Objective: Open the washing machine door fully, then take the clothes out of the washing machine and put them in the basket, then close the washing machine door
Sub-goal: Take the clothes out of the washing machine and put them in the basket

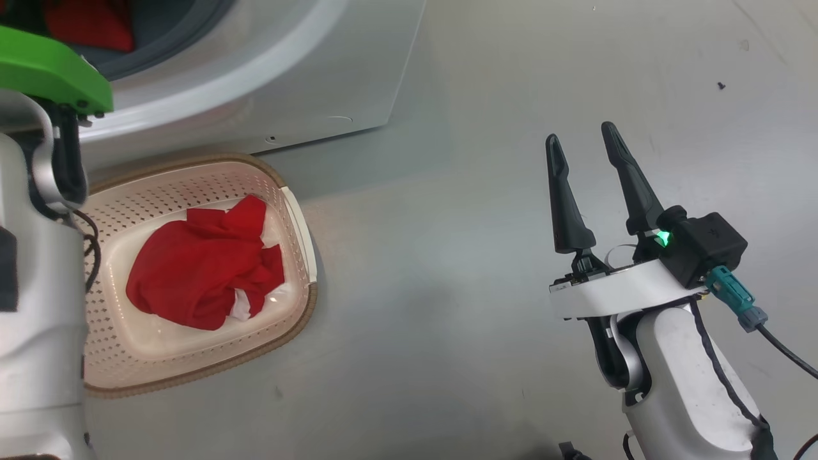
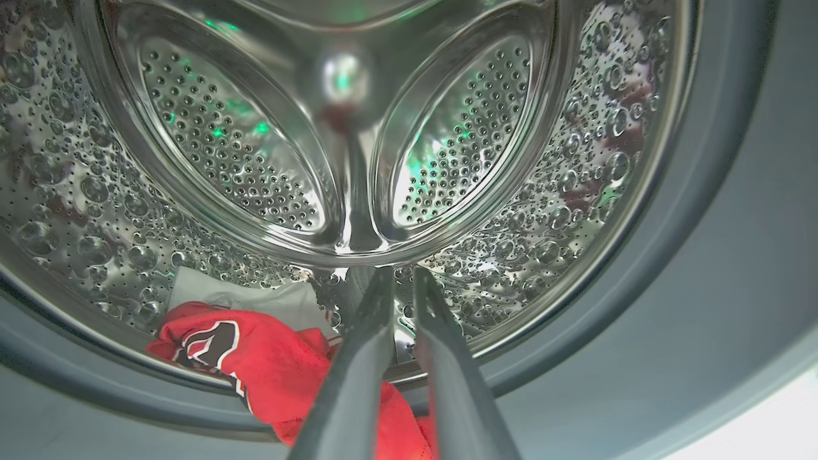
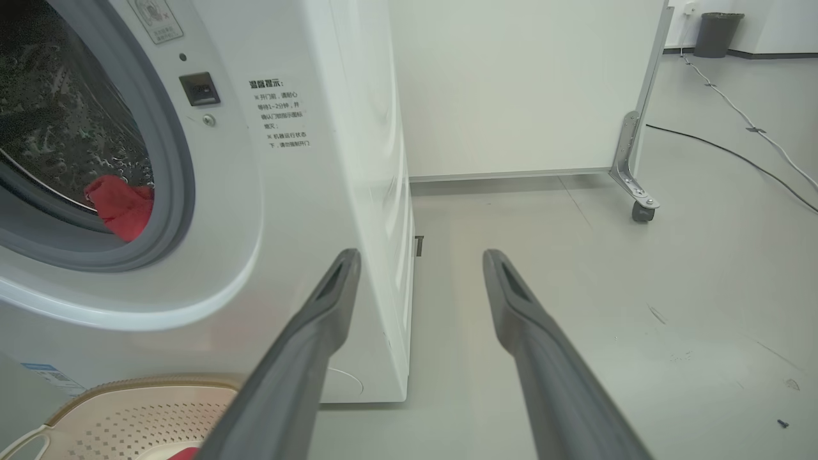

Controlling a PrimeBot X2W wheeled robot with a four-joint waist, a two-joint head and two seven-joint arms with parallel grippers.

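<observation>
- Head view, tool: the right gripper hangs over bare grey floor, well apart from the basket. Its two dark fingers are spread wide, with nothing between them and nothing touching them.
- Head view, left arm: one pale forearm with a green cover reaches toward the washing machine. Its fingers are hidden here.
- Head view, count: one basket sits on the floor just in front of the machine. It holds one crumpled heap of red clothes with a scrap of white at its lower edge. One more red patch shows in the drum mouth.
- Left wrist view, tool: the left gripper is inside the steel drum. Its jaws stand a narrow slit apart, with nothing visibly pinched at the tips.
- Left wrist view, count: one red jersey with dark trim lies at the drum's lower lip, under and beside the fingers (contact cannot be told). One white cloth lies just behind it.
- Right wrist view, tool: the right gripper is wide apart and empty.
- Right wrist view, count: one washing machine, one red garment on the grey gasket, one basket corner and one blue label.
</observation>
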